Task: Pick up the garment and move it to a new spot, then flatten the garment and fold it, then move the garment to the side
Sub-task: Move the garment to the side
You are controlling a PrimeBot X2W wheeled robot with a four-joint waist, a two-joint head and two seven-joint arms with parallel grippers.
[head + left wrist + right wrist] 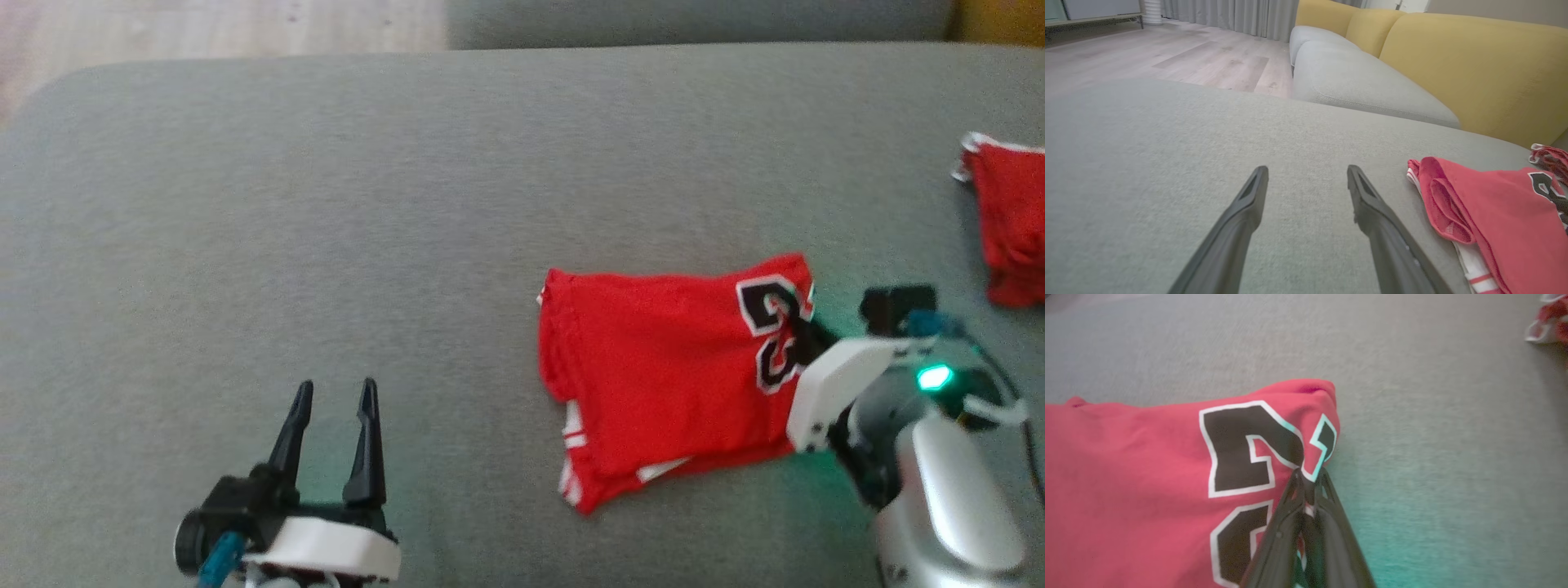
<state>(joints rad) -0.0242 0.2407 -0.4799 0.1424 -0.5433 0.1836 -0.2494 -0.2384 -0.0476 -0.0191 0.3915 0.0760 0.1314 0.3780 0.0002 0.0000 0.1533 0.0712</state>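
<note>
jersey (661, 367) lies folded on the grey cushion (326, 204), right of centre. right gripper (1308, 477) is clamped on its right edge at the 23 print, probably an edge pinch so the whole stack drags sideways without unfolding. left gripper (336, 384) is parted, holding nothing, well clear on the left. jersey's long axis runs left-right in the head view. numbered end points right, toward a second red garment (1008, 220); white trim peeks out lower left.
</note>
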